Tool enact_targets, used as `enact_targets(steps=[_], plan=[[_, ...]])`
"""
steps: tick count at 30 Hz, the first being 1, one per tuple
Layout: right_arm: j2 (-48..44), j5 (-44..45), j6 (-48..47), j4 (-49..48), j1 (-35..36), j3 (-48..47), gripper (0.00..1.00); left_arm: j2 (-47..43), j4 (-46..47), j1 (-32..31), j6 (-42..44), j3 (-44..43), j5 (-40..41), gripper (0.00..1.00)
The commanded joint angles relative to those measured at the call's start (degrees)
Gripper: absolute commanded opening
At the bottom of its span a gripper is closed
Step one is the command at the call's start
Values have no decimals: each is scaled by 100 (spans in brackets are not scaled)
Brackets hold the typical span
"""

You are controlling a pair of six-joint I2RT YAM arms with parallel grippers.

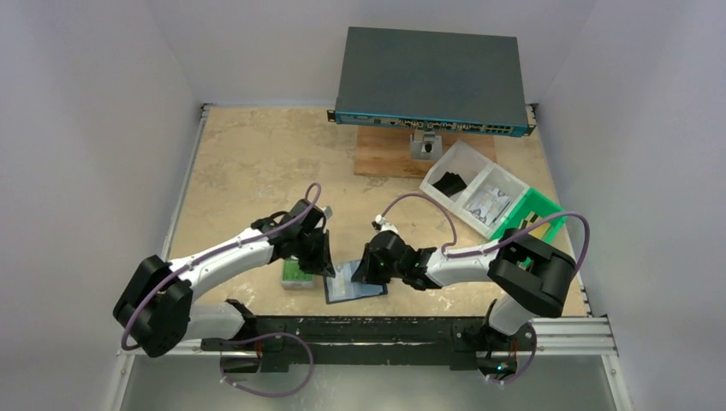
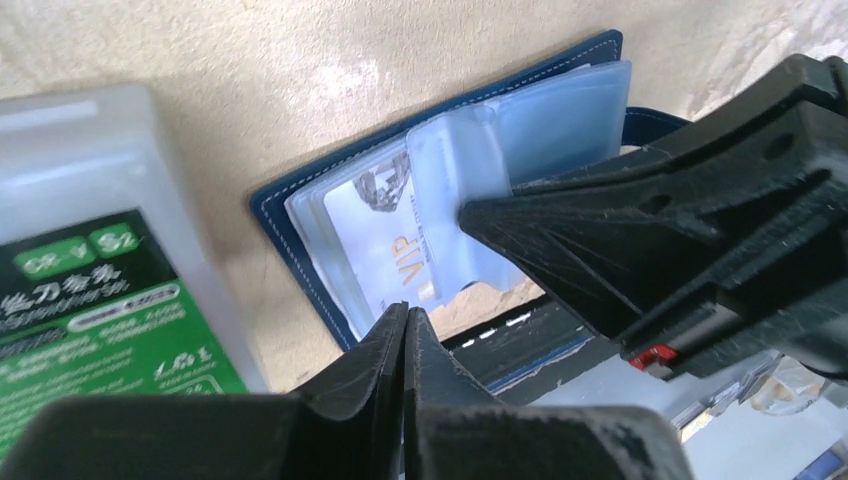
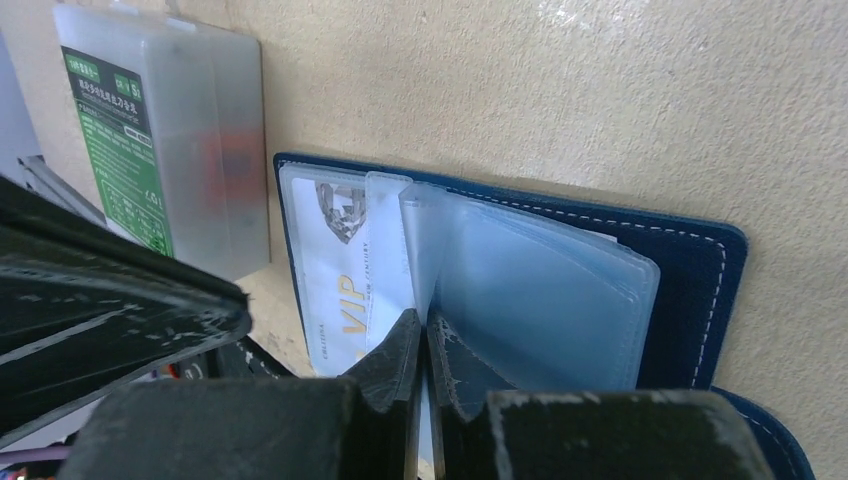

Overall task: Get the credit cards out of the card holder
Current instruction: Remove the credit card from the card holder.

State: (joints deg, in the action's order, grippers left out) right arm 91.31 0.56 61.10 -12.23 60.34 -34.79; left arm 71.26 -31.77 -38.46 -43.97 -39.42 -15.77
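Spread open and flat on the table [image 1: 257,163], just to the right of the grey case [image 1: 296,274] with the green label: the navy card holder [image 1: 354,282], with its clear sleeves [image 3: 540,290] fanned across the lining. Tucked in the sleeve nearest the grey case, a white credit card [image 2: 365,240] (gold "VIP" lettering, part of a dark emblem). Down between the grey case and the card holder, the left gripper [image 1: 321,257], fingers [image 2: 360,370] pressed tight together, tips at the edge of that card's sleeve. Nothing is caught between them. Reaching in from the side away from the grey case, the right gripper [image 1: 366,264], fingers [image 3: 385,370] closed on one of the clear sleeves, which is raised a little off the rest. Both wrists low over the card holder, close alongside the grey case.
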Motion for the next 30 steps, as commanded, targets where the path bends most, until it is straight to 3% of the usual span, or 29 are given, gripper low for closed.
enact_targets(steps=[1, 11, 16, 22, 30], plan=[[-23, -153, -72, 156, -120, 314, 3, 384, 551, -106, 35, -223, -143, 0], [-249, -731, 15, -536, -476, 700, 7, 1150, 815, -215, 16, -189, -140, 0], [-433, -956, -13, -641, -533, 631, 15, 1284, 866, -215, 20, -155, -118, 0], [-828, -794, -195, -116, -534, 289, 28, 1332, 874, -221, 50, -171, -116, 0], [-1200, -401, -327, 550, -533, 16, 29, 1316, 892, -291, 96, -336, -259, 0]])
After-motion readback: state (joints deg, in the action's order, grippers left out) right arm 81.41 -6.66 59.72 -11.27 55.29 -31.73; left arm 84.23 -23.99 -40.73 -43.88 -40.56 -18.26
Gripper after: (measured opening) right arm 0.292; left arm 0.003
